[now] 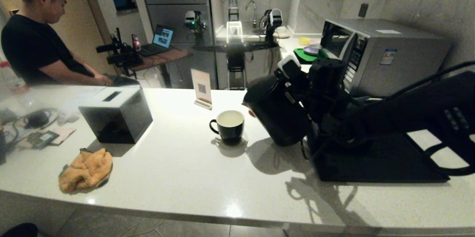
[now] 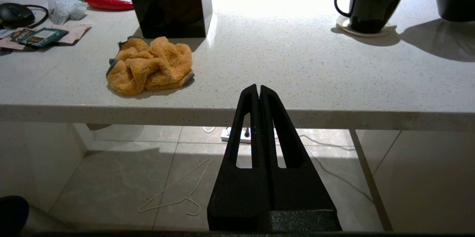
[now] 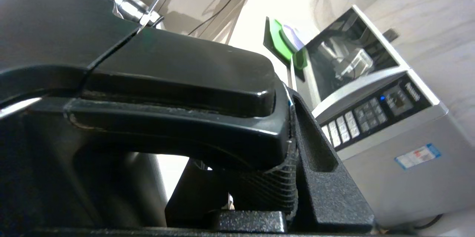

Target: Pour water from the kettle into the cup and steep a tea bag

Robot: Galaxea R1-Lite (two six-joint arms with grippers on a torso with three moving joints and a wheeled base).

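The matte black kettle leans with its spout toward the cup, right of it. My right gripper is shut on the kettle's handle; one ribbed finger presses the handle's side. The black cup stands on a pale coaster, and its cream inside shows no water. No stream runs from the spout. My left gripper is shut and empty, low in front of the counter edge, well short of the cup.
A black box and an orange cloth lie left of the cup. Tea packets sit at the far left. A card stand is behind the cup, a dark tray under my right arm, a microwave behind it.
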